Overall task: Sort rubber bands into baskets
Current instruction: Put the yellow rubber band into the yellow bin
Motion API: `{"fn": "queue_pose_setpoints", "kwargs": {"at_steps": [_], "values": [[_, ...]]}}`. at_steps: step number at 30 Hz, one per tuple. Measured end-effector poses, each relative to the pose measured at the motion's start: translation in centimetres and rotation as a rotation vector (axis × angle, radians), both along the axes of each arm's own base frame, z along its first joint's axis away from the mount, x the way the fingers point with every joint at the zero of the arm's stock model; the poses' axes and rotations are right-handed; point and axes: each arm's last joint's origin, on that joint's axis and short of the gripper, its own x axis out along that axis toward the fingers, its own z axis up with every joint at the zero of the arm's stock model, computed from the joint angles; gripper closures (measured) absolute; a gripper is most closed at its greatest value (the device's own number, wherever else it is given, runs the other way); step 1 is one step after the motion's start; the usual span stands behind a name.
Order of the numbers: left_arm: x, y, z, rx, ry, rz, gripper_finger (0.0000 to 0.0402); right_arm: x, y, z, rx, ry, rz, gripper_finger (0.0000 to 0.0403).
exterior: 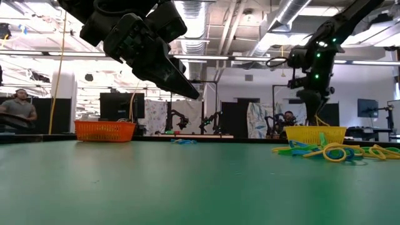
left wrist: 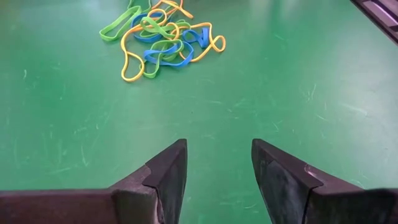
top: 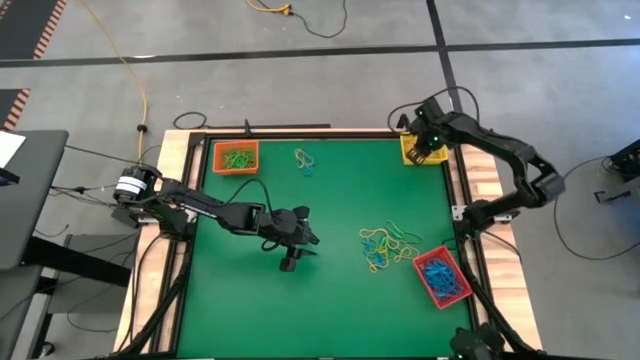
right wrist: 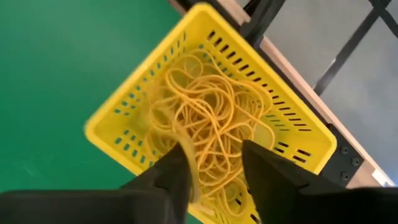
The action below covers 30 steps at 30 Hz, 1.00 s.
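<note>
Right gripper [right wrist: 211, 165] over yellow basket [right wrist: 124, 118] — fingers parting, a yellow band still hanging at the left one; left gripper [left wrist: 217, 168] parted, holding nothing.

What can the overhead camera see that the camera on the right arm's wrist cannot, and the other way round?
Only the high view shows the orange basket, the red basket, the loose rubber bands on the green table, and the left gripper at mid-table. Only the right wrist view shows the yellow bands heaped inside. Both show the yellow basket under the open right gripper.
</note>
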Motion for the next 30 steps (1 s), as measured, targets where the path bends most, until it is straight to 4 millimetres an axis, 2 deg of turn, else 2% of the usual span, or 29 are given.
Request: {"fn": "queue_pose_setpoints", "kwargs": {"at_steps": [6, 11, 18, 25, 30], "values": [[0.0, 0.0, 0.0, -0.002, 0.001, 0.002, 0.0233, 0.0, 0.2, 0.6, -0.012, -0.046, -0.006, 0.0181], [0.0, 0.0, 0.0, -0.003, 0.001, 0.003, 0.0233, 0.0, 0.1, 0.3, -0.002, -0.048, -0.022, 0.0173], [0.0, 0.0, 0.0, -0.005, 0.001, 0.004, 0.0233, -0.5, -0.8, 1.0, -0.003, -0.157, -0.127, 0.0189], [0.0, 0.0, 0.0, -0.005, 0.001, 0.005, 0.0233, 0.6, -0.5, -0.7, 0.013, 0.034, -0.071, 0.0225], [0.0, 0.0, 0.0, -0.005, 0.001, 0.005, 0.0233, 0.7, -0.6, -0.7, -0.007, 0.040, -0.098, 0.0241]]}}
